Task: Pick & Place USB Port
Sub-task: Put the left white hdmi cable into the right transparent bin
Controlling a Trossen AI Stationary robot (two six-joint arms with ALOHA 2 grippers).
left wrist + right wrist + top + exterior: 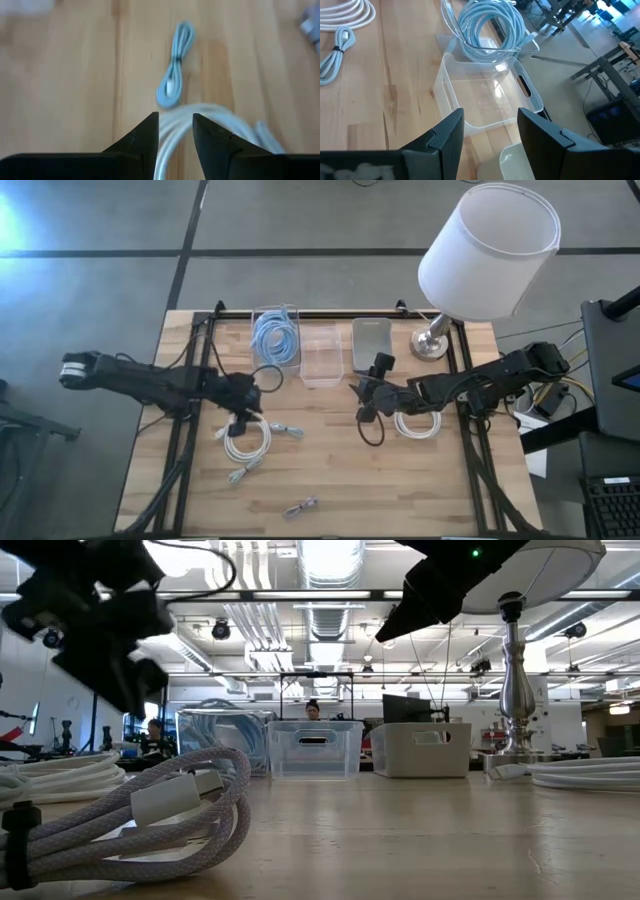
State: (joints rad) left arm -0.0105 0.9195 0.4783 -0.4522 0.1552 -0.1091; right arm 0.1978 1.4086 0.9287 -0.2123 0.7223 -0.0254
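A white USB cable coil [246, 442] lies flat on the wooden table, left of centre. My left gripper [243, 412] hangs open just above its far edge. In the left wrist view my left gripper [176, 116] has the white coil [172, 145] below the gap, with a small tied cable bundle [174, 82] farther off. A second white coil [415, 424] lies under the right arm. My right gripper [363, 402] is open near the table's centre. In its wrist view my right gripper [490, 112] faces the empty clear bin [485, 100].
Along the far edge stand a clear bin with a blue cable [275, 336], the empty clear bin [322, 356] and a grey bin [370, 340]. A lamp [485, 255] stands at the far right corner. A small cable bundle [300, 507] lies near the near edge.
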